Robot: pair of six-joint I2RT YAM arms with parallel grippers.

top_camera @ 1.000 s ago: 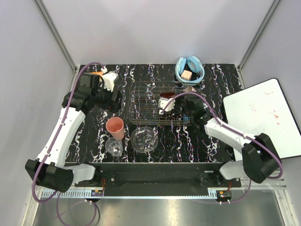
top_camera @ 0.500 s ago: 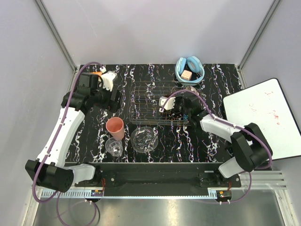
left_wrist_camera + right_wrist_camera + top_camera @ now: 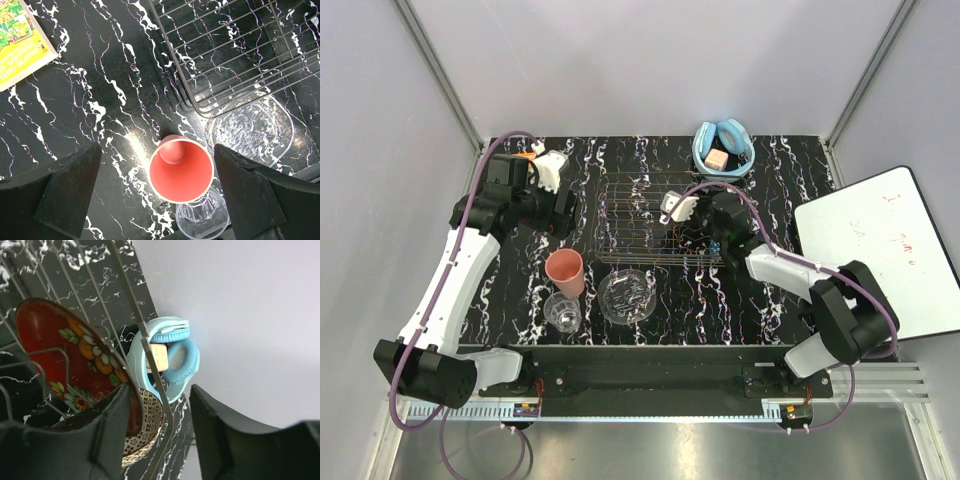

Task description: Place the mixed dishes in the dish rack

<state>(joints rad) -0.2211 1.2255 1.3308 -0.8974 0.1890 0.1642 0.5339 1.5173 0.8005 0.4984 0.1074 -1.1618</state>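
Hovering spread wide with nothing clamped, the right claw (image 3: 159,410) sits at the plate (image 3: 65,350), which stands on edge between the rack's (image 3: 630,215) wires toward the surface's far edge. It looks stiff, glazed and breakable, so I'd take it by the rim. The left claw (image 3: 156,150) gapes empty on the left side, aimed down at the pink cup, with open room leftward.
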